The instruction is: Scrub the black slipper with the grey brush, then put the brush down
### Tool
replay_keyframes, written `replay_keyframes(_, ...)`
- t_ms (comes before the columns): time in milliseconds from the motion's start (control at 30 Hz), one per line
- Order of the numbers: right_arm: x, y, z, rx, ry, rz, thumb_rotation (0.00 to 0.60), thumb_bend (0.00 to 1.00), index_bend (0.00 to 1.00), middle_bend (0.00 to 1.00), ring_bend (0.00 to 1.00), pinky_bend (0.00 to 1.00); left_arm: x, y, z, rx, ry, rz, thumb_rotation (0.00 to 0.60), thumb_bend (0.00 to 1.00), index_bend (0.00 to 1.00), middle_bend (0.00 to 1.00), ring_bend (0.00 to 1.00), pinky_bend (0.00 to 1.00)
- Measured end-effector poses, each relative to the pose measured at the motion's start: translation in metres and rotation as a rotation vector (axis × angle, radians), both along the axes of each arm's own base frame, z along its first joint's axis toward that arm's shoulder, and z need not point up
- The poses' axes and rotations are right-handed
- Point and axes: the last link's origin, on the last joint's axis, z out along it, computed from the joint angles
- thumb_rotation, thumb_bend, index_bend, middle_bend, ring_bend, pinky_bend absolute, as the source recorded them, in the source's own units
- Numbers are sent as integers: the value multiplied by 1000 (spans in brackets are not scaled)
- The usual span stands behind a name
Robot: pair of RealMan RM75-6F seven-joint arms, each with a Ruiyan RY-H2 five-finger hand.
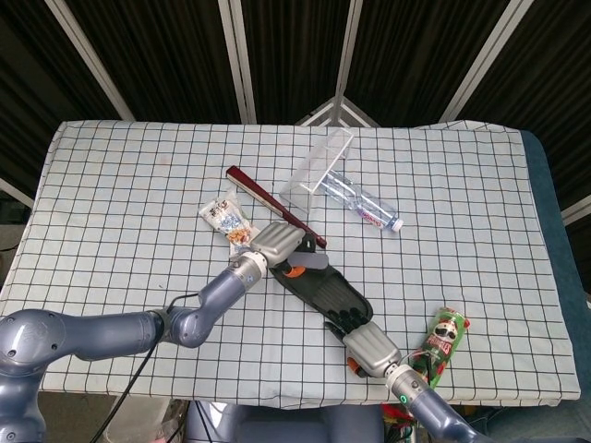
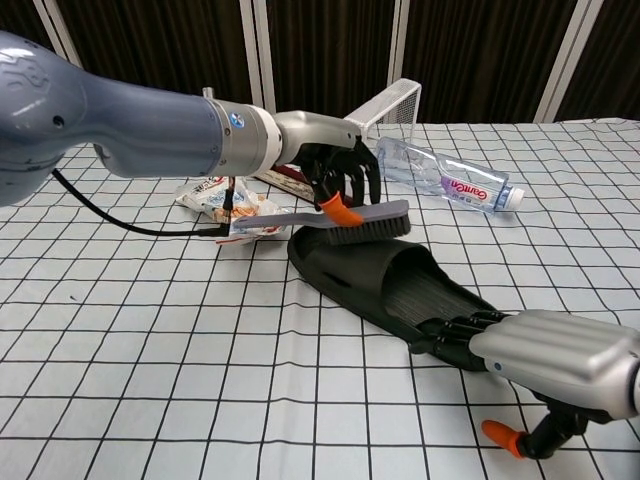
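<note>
Two hands work on one black slipper (image 2: 385, 278) lying at an angle on the checked table (image 1: 138, 175). The left hand (image 2: 338, 178) grips the grey brush (image 2: 340, 221) by the bristle end of its handle, fingers wrapped over it and an orange fingertip showing against the handle. The brush is held level, bristles down, its dark head just above the slipper's front end; the handle's tail points away over a crumpled snack packet (image 2: 222, 204). In the head view, the left hand (image 1: 275, 244) sits at the slipper's upper-left end, the brush (image 1: 305, 267) crossing just beneath it.

The right hand (image 2: 545, 348) lies at the slipper's heel, its dark fingers (image 2: 458, 330) curled over the rim and pressing on the sole; in the head view, this hand (image 1: 368, 345) meets the slipper (image 1: 325, 288) at its lower-right end.

Behind the slipper lie a dark red stick-like object (image 1: 273, 205), a clear plastic bottle (image 2: 448, 180) on its side and a tilted white wire rack (image 2: 375, 122). A green snack can (image 1: 441, 340) rests near the table's front edge, just beside the right hand.
</note>
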Motion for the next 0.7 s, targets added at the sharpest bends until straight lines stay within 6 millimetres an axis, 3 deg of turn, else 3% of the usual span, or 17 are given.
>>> replay_keyframes(300, 1, 0, -2, 7, 6, -1, 600, 537, 0, 0, 0, 0, 10, -6, -10, -58, -14, 8, 600, 815, 480, 567, 401, 440)
replay_keyframes(700, 1, 0, 1, -5, 3, -6, 600, 537, 0, 0, 0, 0, -8, -7, 5, -50, 135, -20, 600, 814, 481, 568, 402, 440)
